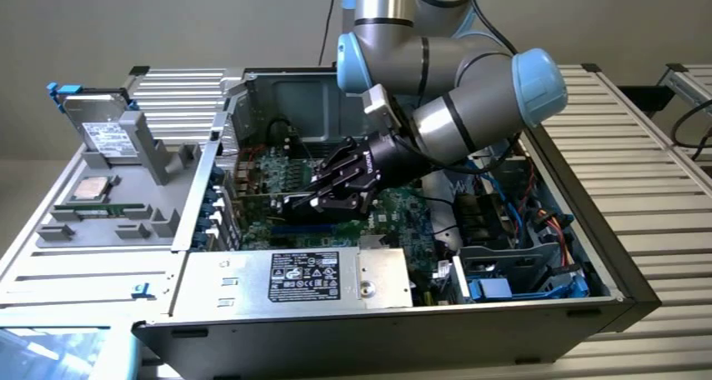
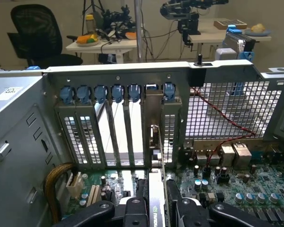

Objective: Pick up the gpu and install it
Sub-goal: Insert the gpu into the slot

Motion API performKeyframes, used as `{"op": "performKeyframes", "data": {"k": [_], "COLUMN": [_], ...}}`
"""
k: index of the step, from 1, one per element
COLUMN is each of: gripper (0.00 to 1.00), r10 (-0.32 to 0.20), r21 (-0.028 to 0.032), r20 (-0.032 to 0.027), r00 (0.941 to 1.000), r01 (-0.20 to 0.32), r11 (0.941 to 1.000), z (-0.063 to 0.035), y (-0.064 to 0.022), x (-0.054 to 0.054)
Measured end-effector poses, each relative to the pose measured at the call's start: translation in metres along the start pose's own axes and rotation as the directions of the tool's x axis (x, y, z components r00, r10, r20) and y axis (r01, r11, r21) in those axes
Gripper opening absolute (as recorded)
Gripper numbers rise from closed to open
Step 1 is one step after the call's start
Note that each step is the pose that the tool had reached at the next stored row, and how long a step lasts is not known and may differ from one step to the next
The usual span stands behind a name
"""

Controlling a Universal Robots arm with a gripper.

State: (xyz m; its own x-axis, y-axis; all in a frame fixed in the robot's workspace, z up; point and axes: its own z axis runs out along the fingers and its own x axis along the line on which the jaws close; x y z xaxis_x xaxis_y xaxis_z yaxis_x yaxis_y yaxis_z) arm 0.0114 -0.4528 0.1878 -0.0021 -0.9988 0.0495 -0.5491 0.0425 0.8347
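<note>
The gpu [image 2: 155, 188] stands edge-on over the large green motherboard [image 2: 236, 189], inside the open computer case [image 1: 579, 230]. Its silver bracket [image 2: 154, 111] lies against the case's rear wall, in the row of slot covers. My gripper [image 2: 155, 210] is shut on the card, with one black finger [image 2: 132, 213] on each side of its upper edge. In the exterior view my gripper [image 1: 339, 187] reaches down into the middle of the case, and it hides most of the card.
A silver power supply [image 1: 295, 278] fills the case's near side. Blue and red cables [image 1: 523, 222] and a drive bay sit toward the exterior view's right. A grey tray [image 1: 100, 201] with parts lies beside the case. Perforated slot covers [image 2: 85, 137] and a mesh wall [image 2: 227, 109] stand ahead.
</note>
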Motion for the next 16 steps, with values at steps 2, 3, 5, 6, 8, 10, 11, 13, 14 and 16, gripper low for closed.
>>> {"op": "performKeyframes", "data": {"k": [2,3,5,6,8,10,11,13,14,16], "gripper": [0.28,0.28,0.28,0.28,0.28,0.28,0.28,0.28,0.28,0.28], "r10": [0.000,0.000,0.000,0.000,0.000,0.000,0.000,0.000,0.000,0.000], "r21": [0.0000,0.0001,0.0000,0.0000,0.0000,-0.0001,0.0000,0.0001,0.0000,0.0000], "r20": [-0.0007,-0.0008,-0.0007,-0.0007,-0.0009,-0.0009,-0.0010,-0.0008,-0.0010,-0.0012], "r00": [1.0000,1.0000,1.0000,1.0000,1.0000,1.0000,1.0000,1.0000,1.0000,1.0000], "r01": [0.000,0.000,0.000,0.000,0.000,0.000,0.000,0.000,0.000,0.000], "r11": [1.0000,1.0000,1.0000,1.0000,1.0000,1.0000,1.0000,1.0000,1.0000,1.0000], "z": [0.0003,0.0005,0.0009,0.0011,0.0014,0.0018,0.0020,0.0024,0.0024,0.0023], "y": [-0.0005,-0.0009,-0.0013,-0.0015,-0.0017,-0.0019,-0.0022,-0.0023,-0.0023,-0.0023], "x": [0.0000,-0.0001,-0.0001,-0.0004,-0.0006,-0.0007,-0.0008,-0.0013,-0.0014,-0.0013]}}
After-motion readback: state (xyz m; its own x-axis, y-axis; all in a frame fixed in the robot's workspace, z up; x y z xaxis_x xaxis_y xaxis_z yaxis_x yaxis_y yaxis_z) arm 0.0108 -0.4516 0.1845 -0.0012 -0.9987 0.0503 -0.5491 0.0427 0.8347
